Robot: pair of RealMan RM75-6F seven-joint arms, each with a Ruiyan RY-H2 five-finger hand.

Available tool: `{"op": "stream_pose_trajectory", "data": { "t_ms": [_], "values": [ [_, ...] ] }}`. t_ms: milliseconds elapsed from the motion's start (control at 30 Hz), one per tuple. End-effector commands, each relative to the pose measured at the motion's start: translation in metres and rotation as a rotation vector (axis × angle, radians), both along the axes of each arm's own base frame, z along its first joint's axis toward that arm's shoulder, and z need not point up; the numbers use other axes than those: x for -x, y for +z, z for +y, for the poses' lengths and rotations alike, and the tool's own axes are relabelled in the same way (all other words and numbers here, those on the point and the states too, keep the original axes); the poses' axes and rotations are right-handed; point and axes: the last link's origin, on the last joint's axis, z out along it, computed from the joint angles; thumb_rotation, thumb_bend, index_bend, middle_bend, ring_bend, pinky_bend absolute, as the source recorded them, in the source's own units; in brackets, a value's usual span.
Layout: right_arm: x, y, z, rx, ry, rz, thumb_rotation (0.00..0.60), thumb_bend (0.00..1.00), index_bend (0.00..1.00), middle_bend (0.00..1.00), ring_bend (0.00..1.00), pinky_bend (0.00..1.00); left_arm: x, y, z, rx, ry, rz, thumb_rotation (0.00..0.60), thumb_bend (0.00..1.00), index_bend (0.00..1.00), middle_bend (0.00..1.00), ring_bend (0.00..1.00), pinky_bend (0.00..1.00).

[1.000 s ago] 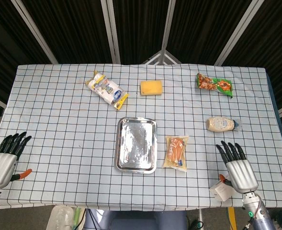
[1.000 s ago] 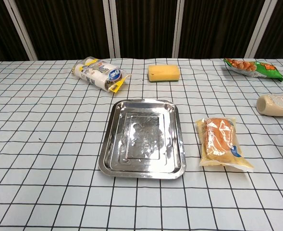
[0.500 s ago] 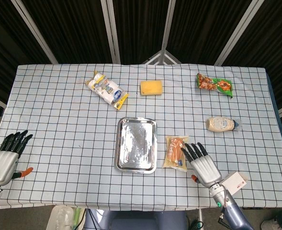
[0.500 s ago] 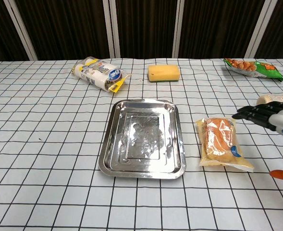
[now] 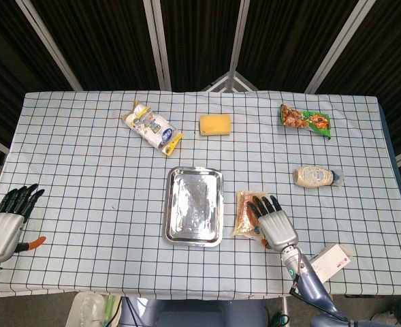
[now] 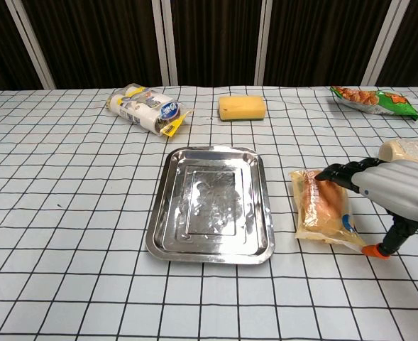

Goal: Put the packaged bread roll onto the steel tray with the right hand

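Observation:
The packaged bread roll (image 5: 243, 212) (image 6: 315, 207), orange-brown in clear wrap, lies flat on the checked cloth just right of the steel tray (image 5: 170, 204) (image 6: 159, 229), which holds nothing. My right hand (image 5: 273, 223) (image 6: 389, 186) reaches over the package's right half with fingers (image 6: 336, 172) spread on it; the thumb hangs by the package's near right corner. Nothing is gripped, but the fingers touch the wrap. My left hand (image 5: 7, 223) is held open above the table's front left, seen only in the head view.
A blue-and-yellow biscuit pack (image 5: 151, 127) (image 6: 146, 108) and a yellow sponge (image 5: 215, 125) (image 6: 241, 107) lie beyond the tray. A green snack bag (image 5: 305, 120) (image 6: 372, 100) and a squeeze bottle (image 5: 314, 176) (image 6: 406, 150) sit at the right. A white box (image 5: 330, 259) hangs behind my right arm.
My right hand has moved from the table's front right edge leftward and forward until its fingers are over the bread roll package. The package and the left hand have stayed put.

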Motion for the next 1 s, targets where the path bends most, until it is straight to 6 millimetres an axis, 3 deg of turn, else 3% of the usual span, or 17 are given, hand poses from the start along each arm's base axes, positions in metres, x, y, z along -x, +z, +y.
{"op": "stream_pose_trajectory", "data": {
  "t_ms": [33,133,233,500,600,833,1000],
  "values": [
    [-0.001,-0.003,-0.002,-0.007,0.002,-0.005,0.600,0.26,0.00,0.00,0.00,0.03,0.000,0.000,0.000,0.001,0.001,0.001,0.600,0.04,0.00,0.00,0.00,0.00],
    [-0.003,-0.004,-0.004,-0.002,0.007,-0.017,0.600,0.26,0.00,0.00,0.00,0.17,0.000,0.000,0.000,0.002,0.001,0.000,0.600,0.04,0.00,0.00,0.00,0.00],
    [-0.005,-0.006,-0.005,-0.003,0.010,-0.037,0.600,0.26,0.07,0.08,0.03,0.32,0.000,0.001,0.001,0.000,0.001,-0.001,0.600,0.04,0.00,0.00,0.00,0.00],
    [-0.008,-0.012,-0.005,-0.013,0.037,-0.076,0.600,0.43,0.37,0.36,0.26,0.59,0.000,0.001,0.000,0.001,0.001,-0.003,0.600,0.04,0.00,0.00,0.00,0.00],
    [-0.009,-0.012,-0.006,0.002,0.057,-0.082,0.600,0.46,0.44,0.41,0.30,0.62,0.001,0.002,0.000,-0.001,0.001,-0.004,0.600,0.04,0.00,0.00,0.00,0.00],
    [-0.016,-0.009,-0.006,0.047,0.106,-0.107,0.600,0.47,0.45,0.42,0.31,0.62,0.001,0.002,0.001,-0.001,0.000,-0.005,0.600,0.04,0.00,0.00,0.00,0.00],
    [-0.032,-0.001,-0.004,0.080,0.165,-0.144,0.600,0.47,0.45,0.42,0.31,0.62,0.000,0.001,0.001,0.000,-0.001,-0.005,0.600,0.04,0.00,0.00,0.00,0.00]
  ]
}}
